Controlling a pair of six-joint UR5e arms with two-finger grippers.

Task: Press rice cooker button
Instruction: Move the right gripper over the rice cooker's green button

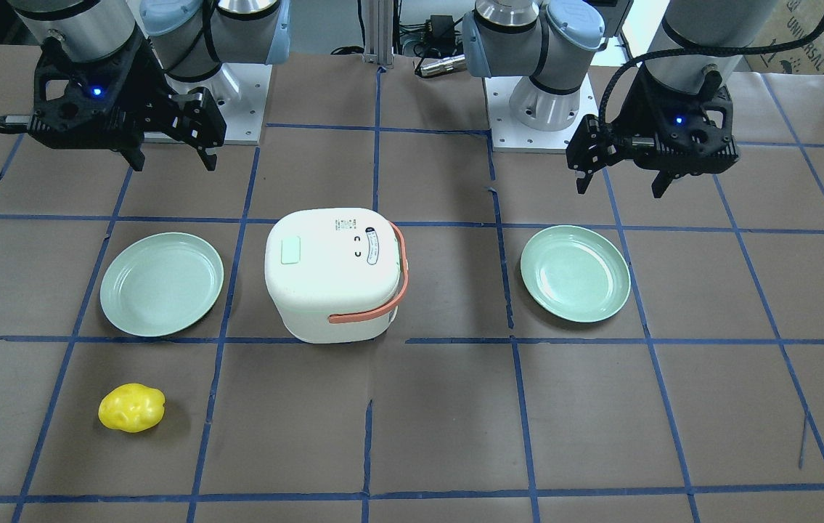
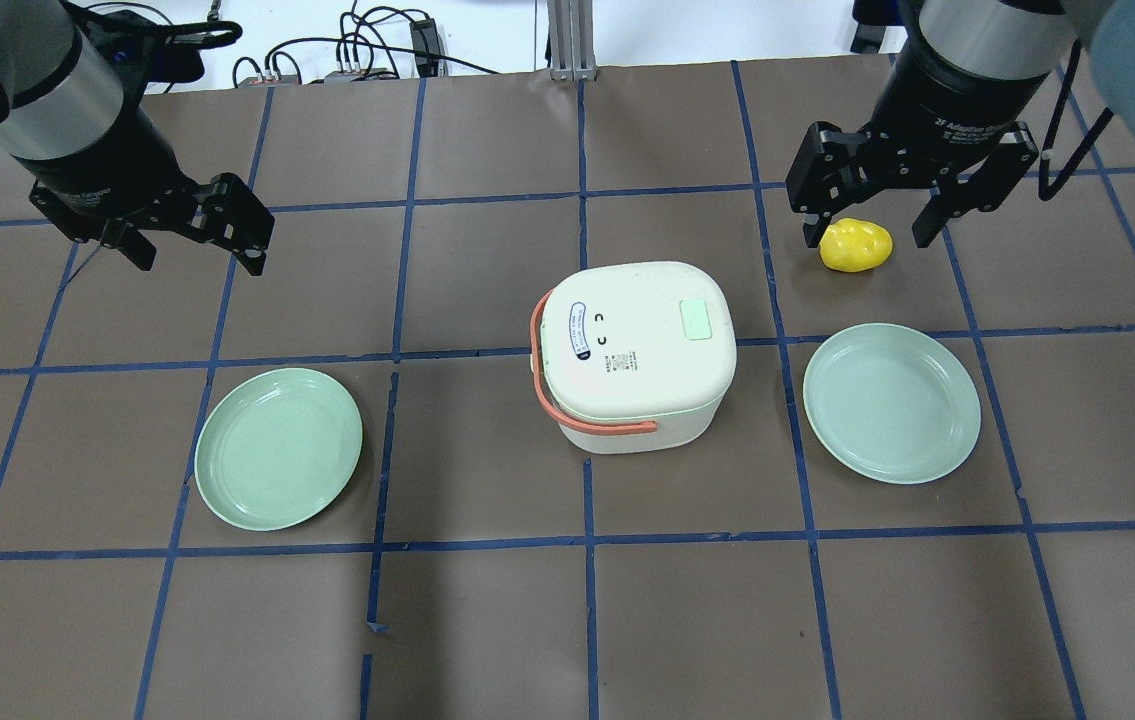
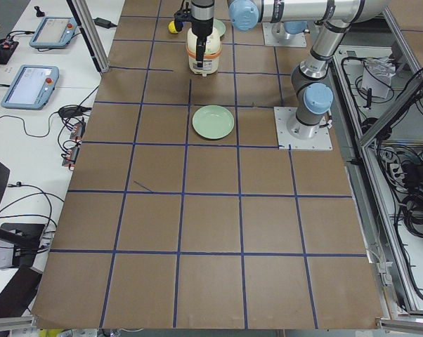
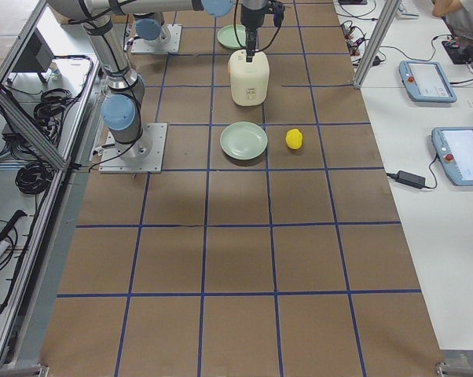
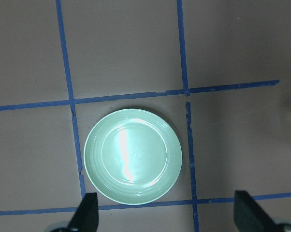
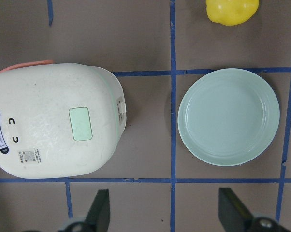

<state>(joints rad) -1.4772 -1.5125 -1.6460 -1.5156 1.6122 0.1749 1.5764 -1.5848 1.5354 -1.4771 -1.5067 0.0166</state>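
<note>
Hovering at the overhead view's upper corners, both arms point straight down, left gripper (image 2: 197, 262) and right gripper (image 1: 174, 165) spread wide, empty-handed (rice cooker (image 2: 637, 355) sits center, untouched).

The front-facing camera looks down on the rice cooker (image 1: 335, 272) from across the table (image 1: 441, 421); the overhead camera looks at it from the opposite side. Both side cameras stand far off, at the table's ends. Each wrist camera looks straight down from near; the right one shares the rice cooker with the overhead view.
</note>
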